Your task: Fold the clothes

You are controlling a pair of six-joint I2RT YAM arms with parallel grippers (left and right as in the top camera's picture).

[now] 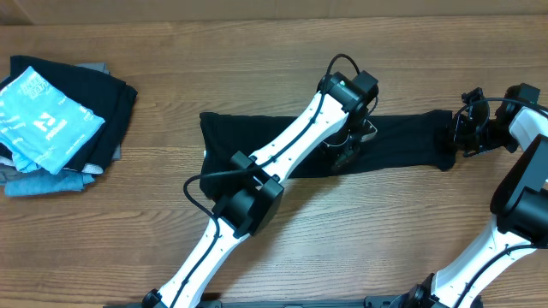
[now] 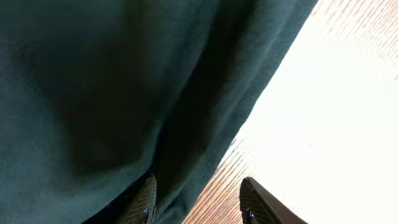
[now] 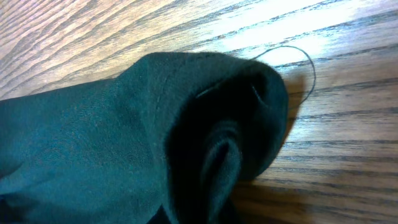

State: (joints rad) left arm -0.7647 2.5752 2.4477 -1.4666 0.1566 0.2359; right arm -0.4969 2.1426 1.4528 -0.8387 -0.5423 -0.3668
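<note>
The shirt (image 1: 402, 141) lies as a long narrow band, so the lengthwise folds look done; folding it short is left. The left gripper (image 1: 349, 152), over its middle, is half open and empty. The right gripper (image 1: 458, 137) is closed, apparently pinching the bunched end. Only the left wrist view shows bare table (image 2: 323, 93) between the fingers (image 2: 144, 202); only overhead shows the whole band.

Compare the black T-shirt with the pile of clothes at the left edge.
The black T-shirt lies as one long strip mid-table; the pile is several garments stacked. The T-shirt is plain; the pile's top piece is light blue with white print. Both rest on the wooden table.
</note>
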